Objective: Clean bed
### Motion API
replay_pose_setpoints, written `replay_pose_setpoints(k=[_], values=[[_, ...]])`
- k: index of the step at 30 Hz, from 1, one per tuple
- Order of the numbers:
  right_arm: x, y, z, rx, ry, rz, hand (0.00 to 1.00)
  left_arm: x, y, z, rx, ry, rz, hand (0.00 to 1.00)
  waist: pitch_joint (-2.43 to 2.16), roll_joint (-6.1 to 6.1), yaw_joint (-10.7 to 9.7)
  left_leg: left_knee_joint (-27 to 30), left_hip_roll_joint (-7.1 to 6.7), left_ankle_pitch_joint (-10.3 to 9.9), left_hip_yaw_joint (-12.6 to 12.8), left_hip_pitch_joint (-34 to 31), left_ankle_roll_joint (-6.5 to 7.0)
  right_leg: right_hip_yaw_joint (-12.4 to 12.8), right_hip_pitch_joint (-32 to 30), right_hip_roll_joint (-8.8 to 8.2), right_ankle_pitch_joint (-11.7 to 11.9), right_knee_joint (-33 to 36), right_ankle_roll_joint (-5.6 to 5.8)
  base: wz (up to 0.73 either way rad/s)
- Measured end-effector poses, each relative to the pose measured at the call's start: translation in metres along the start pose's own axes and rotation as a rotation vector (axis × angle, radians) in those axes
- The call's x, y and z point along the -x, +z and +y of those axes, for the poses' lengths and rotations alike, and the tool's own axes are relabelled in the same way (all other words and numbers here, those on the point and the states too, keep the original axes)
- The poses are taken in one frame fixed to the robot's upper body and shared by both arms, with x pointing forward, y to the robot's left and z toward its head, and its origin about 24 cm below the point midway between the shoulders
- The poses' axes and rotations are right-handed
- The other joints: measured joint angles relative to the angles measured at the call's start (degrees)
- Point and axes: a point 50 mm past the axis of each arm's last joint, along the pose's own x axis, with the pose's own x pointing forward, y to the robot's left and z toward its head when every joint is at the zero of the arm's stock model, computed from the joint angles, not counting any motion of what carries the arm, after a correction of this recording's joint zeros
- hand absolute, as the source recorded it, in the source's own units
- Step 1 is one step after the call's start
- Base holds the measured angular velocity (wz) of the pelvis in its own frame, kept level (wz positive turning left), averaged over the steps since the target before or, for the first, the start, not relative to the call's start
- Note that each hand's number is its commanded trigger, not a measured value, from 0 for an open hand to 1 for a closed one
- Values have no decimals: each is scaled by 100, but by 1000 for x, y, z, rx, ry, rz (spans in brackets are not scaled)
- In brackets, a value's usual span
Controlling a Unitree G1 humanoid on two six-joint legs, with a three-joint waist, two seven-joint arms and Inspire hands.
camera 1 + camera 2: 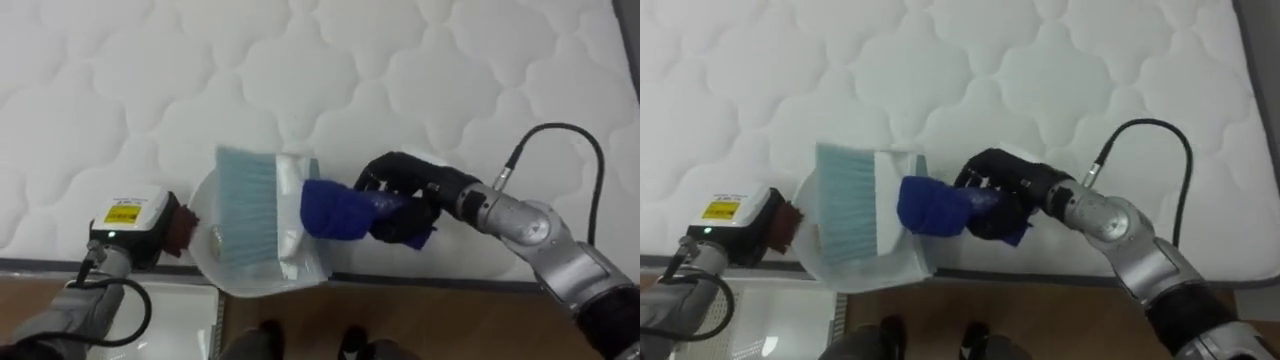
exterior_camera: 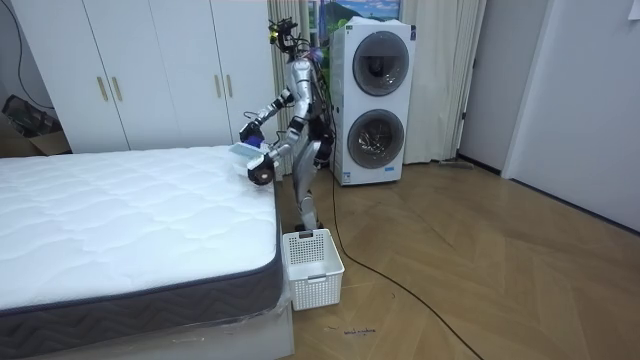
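A translucent white dustpan (image 1: 250, 235) lies at the near edge of the white quilted mattress (image 1: 330, 70), its lower rim hanging over the edge. A brush with pale blue bristles (image 1: 250, 205) and a dark blue handle (image 1: 335, 210) rests inside the pan. My right hand (image 1: 400, 195), black, is curled round the blue handle from the right. My left hand (image 1: 178, 228) meets the pan's left rim, beside a white wrist box with a yellow label. In the room view I stand at the bed's far corner (image 2: 262, 160) with both arms over it.
The mattress edge runs along the bottom of the eye views, with wooden floor (image 1: 420, 320) beyond it. A white slatted basket (image 2: 313, 265) stands on the floor by the bed. Stacked washing machines (image 2: 375, 100) and white wardrobes (image 2: 150, 70) are behind me.
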Motion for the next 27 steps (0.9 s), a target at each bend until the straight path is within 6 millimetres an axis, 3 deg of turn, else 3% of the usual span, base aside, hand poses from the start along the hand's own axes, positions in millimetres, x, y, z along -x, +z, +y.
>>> replay_pose_setpoints(k=[1,2,4,5,11,13,16,19,27], values=[[0,-3,-5,-50,-59,1,96,2,-2,-1,14,17,18,100,1,1,-38,-46,-16,0,13,97,1,13,77,-11,-11,-10,20,0],[1,-4,-7,-73,-90,1,65,4,-3,-2,23,25,30,100,1,1,-56,-72,-17,-1,27,165,3,22,131,-9,-14,-28,24,0],[9,-11,-18,-148,-225,0,33,11,-4,-6,67,62,65,100,-5,21,-113,-204,-20,-1,28,338,2,-5,315,10,-17,-177,32,-2],[14,-15,-25,-194,-289,1,0,14,-4,-7,82,80,74,100,-6,20,-137,-252,-22,0,31,390,-1,-4,361,16,-17,-207,33,0],[33,-23,-53,-365,-571,-16,0,24,5,-21,153,99,131,100,-31,24,-211,-444,-79,30,11,708,-33,11,656,23,-35,-346,72,1],[39,-29,-55,-409,-638,-5,0,29,9,-27,170,92,128,100,-60,41,-210,-527,-77,31,-20,904,-35,-14,912,65,-28,-521,91,2],[44,-32,-57,-438,-708,-1,0,40,10,-36,188,74,144,100,-170,75,-207,-704,-68,32,-31,1196,-41,-20,1250,128,2,-781,136,2],[47,-34,-50,-454,-735,2,0,42,14,-39,218,79,177,100,-242,145,-162,-786,-61,32,-73,1381,-43,-15,1503,205,27,-972,162,8],[51,-20,-42,-372,-759,-53,0,51,5,-31,285,181,262,100,-268,204,46,-1021,-48,74,-183,1854,-120,-235,2061,234,54,-1234,124,10]])
